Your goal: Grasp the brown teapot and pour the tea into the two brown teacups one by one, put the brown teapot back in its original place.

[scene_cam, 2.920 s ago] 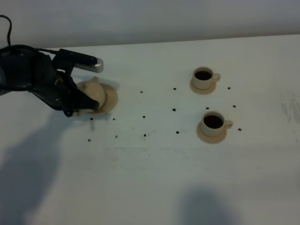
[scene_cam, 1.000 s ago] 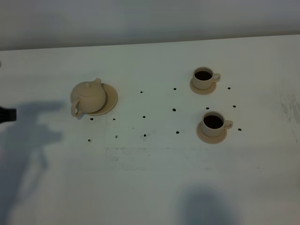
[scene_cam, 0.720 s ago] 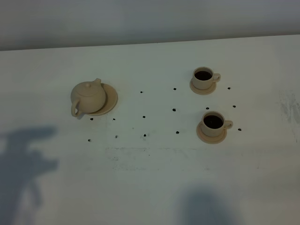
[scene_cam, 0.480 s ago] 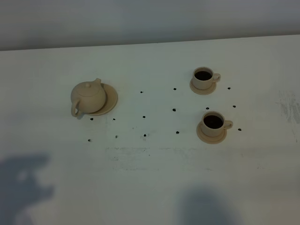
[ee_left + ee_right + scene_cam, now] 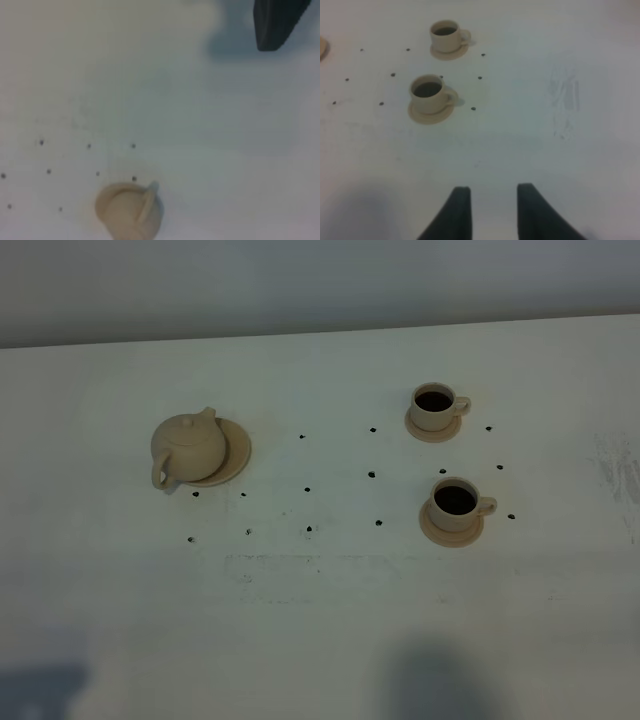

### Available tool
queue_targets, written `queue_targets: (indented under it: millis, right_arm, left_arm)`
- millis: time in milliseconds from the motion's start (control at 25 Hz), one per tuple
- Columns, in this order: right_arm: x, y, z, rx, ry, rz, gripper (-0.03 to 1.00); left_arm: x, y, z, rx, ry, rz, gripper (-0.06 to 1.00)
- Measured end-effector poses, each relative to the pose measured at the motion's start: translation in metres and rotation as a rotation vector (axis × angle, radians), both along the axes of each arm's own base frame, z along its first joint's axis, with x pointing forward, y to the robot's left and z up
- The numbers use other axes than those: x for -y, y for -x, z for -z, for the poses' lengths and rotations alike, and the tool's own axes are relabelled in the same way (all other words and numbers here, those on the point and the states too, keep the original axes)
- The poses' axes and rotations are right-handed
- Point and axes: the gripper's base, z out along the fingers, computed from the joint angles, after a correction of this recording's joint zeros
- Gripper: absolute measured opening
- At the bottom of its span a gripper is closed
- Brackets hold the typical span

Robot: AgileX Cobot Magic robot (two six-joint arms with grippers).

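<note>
The brown teapot [image 5: 186, 446] stands upright on its original place, the wide saucer plate [image 5: 237, 450], left of centre, with nothing touching it. The left wrist view shows the teapot [image 5: 129, 210] blurred and far from the single dark finger [image 5: 276, 25] in view, which holds nothing. Both brown teacups sit on small saucers at the right, one farther back [image 5: 435, 406] and one nearer [image 5: 455, 503], each filled with dark tea. Neither arm appears in the exterior high view. My right gripper [image 5: 493, 189] hangs over bare table near the front, with its jaws apart and empty, well short of the cups [image 5: 427, 94].
Small dark dots [image 5: 308, 488] are scattered on the white table [image 5: 320, 620] between the teapot and the cups. A faint smudge [image 5: 615, 465] marks the right side. Arm shadows lie along the front edge.
My left arm has let go of the teapot and drawn back off the left edge of the exterior high view. Its shadow has slid toward the front left corner. The teapot and cups stay still.
</note>
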Motion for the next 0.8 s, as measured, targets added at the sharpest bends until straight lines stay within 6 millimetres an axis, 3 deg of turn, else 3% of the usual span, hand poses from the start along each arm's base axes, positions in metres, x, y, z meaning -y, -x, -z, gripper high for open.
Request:
queue_targets:
  millis: [280,800]
  right_arm:
    - [0.000,0.000,0.000,0.000,0.000,0.000,0.22]
    - [0.000,0.000,0.000,0.000,0.000,0.000,0.22]
  left_arm:
    - [0.000,0.004,0.014,-0.022,0.000,0.000,0.44]
    - [0.000,0.004,0.015,-0.026,-0.007,0.008,0.44]
